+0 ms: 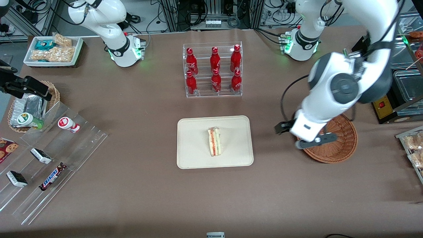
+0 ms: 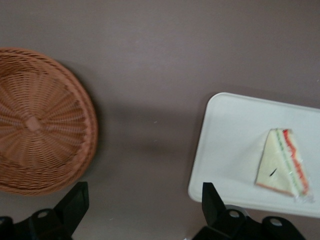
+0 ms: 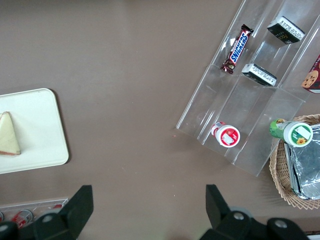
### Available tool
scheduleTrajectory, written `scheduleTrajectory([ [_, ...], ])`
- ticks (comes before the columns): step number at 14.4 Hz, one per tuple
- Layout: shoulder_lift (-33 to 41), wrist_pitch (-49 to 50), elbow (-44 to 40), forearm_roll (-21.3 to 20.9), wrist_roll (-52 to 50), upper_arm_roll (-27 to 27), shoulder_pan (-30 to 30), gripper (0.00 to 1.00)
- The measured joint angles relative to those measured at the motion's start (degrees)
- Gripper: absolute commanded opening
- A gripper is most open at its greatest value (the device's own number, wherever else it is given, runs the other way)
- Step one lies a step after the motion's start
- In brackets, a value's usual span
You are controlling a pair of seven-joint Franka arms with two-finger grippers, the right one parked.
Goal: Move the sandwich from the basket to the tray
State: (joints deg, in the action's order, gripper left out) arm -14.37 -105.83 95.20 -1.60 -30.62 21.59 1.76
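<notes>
The end effector is wide open and holds nothing.

It hangs over the bare brown table, in the gap between the wicker basket and the tray. The basket sits just beside it, toward the working arm's end of the table. The sandwich lies on the tray, near its middle, well apart from the end effector's fingers.

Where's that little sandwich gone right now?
The sandwich lies on the cream tray mid-table, nearer the front camera than the rack of red bottles. The basket beside the tray holds nothing, and the open claw hangs between them.
</notes>
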Motion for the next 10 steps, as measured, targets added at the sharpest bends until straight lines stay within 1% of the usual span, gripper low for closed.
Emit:
scheduleTrajectory([
  [2, 2.92, 3.41, 0.89, 1.02, 6.70, -0.60, 3.25, 1.00],
  [3, 4.11, 5.19, 1.03, 1.66, 10.07, -2.14, 3.79, 1.00],
  [6, 7.48, 8.78, 1.16, 3.88, 20.97, -8.52, 3.77, 1.00],
  [10, 12.23, 10.89, 1.26, 4.13, 29.63, -15.39, 2.27, 1.00],
])
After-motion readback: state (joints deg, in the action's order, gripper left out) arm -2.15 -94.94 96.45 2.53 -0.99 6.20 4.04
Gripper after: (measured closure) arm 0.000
